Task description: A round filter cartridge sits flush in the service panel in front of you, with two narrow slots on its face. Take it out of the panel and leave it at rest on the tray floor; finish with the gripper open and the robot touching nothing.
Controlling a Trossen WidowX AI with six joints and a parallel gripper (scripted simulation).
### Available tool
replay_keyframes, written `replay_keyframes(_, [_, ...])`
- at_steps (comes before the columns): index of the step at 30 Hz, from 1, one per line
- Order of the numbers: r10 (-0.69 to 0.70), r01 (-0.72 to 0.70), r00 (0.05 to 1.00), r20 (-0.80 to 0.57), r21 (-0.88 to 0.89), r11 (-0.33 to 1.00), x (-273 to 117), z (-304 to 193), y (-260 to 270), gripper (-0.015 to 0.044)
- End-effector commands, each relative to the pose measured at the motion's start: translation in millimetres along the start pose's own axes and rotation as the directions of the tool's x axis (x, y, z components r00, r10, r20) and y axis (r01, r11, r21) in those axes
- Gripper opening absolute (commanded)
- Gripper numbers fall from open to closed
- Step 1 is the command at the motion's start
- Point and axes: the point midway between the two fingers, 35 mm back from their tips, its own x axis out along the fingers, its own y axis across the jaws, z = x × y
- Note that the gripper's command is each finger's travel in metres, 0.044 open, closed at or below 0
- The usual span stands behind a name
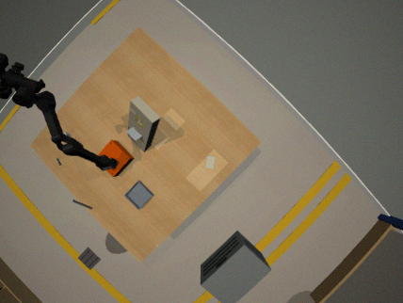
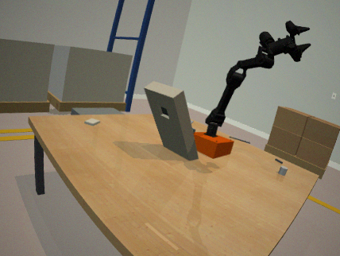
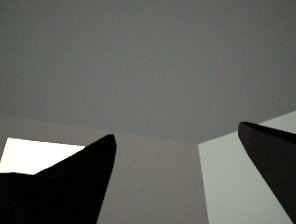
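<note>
— So where is the arm (image 2: 228,93) pointing?

— Up and away from the work. From its orange base (image 2: 213,144) on the wooden table (image 2: 119,187) it rises, bends at the elbow and reaches high toward the wall. The gripper (image 2: 303,38) sits at the very top, its fingers (image 2: 298,28) spread wide with nothing between them. The wrist camera sees only the two dark fingertips against grey ceiling and wall.

— And the cartridge?

— The service panel (image 2: 175,123) stands tilted on the table just beside the base. From the exterior camera only its back shows, with a small square opening. From above, a pale grey ledge sticks out from the panel's face on the arm's side, but the filter cartridge is too small to tell how it sits. The arm is well apart from it.

— The tray?

— A grey square tray (image 1: 139,194) lies flat on the table, near the base and the panel, touching neither.

— What about the room?

— A small pale block (image 2: 92,122) lies toward the far table edge, a little grey cylinder (image 2: 283,170) near the right one. Yellow floor lines (image 1: 301,214) run round the table. Cardboard boxes (image 2: 303,137) stand by the wall, big grey crates (image 2: 63,75) sit on pallets behind, and a blue ladder frame (image 2: 137,52) leans up past them.
</note>
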Motion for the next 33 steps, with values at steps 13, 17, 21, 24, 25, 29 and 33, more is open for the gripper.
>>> replay_keyframes(13, [0.363, 0.039, 0.823, 0.437, -0.680, 0.732, -123, 36, 82, 0.0113])
replay_keyframes(17, [0.432, 0.168, 0.734, 0.525, -0.756, 0.633, -160, 40, 92, 0.0113])
replay_keyframes(21, [0.487, 0.313, 0.638, 0.597, -0.778, 0.544, -195, 43, 97, 0.0113])
replay_keyframes(24, [0.522, 0.432, 0.557, 0.646, -0.762, 0.482, -224, 44, 99, 0.0113])
replay_keyframes(25, [0.533, 0.472, 0.529, 0.661, -0.751, 0.463, -233, 45, 99, 0.0113])
replay_keyframes(29, [0.568, 0.628, 0.411, 0.714, -0.673, 0.391, -272, 44, 97, 0.0113])
replay_keyframes(33, [0.591, 0.769, 0.284, 0.755, -0.547, 0.330, -311, 42, 91, 0.0113])
